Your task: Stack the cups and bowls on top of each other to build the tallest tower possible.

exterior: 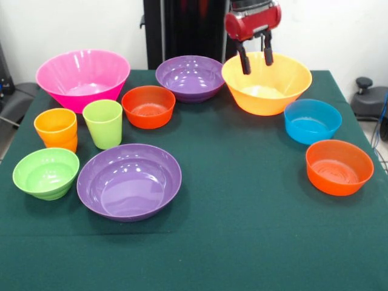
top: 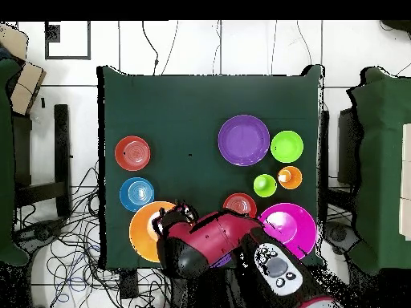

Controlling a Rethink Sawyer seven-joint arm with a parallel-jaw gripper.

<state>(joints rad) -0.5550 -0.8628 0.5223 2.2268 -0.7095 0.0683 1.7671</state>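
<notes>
Your hand (exterior: 255, 60) hangs with its two dark fingers parted and nothing between them, over the far rim of the yellow bowl (exterior: 267, 91), which stands on the desk (exterior: 242, 206) in front of the robot's base, off to its left. In the overhead view the arm covers part of that bowl, so you cannot tell there whether a finger touches the rim; from the front the fingertips look just above it.

Nothing is stacked yet, as far as these views show. The pink bowl (exterior: 83, 77), far purple bowl (exterior: 190, 77) and one red bowl (exterior: 148, 107) sit in the back row with the yellow one. The blue bowl (exterior: 312, 121) and second red bowl (exterior: 339, 167) lie nearer the camera. The orange cup (exterior: 56, 129), green cup (exterior: 103, 123), green bowl (exterior: 46, 173) and near purple bowl (exterior: 129, 180) group at the other end.

The far purple bowl is the nearest piece to the base; the rest lie sideways or farther out. The bowls are round, so no long axis matters. No writing or brand is readable.
</notes>
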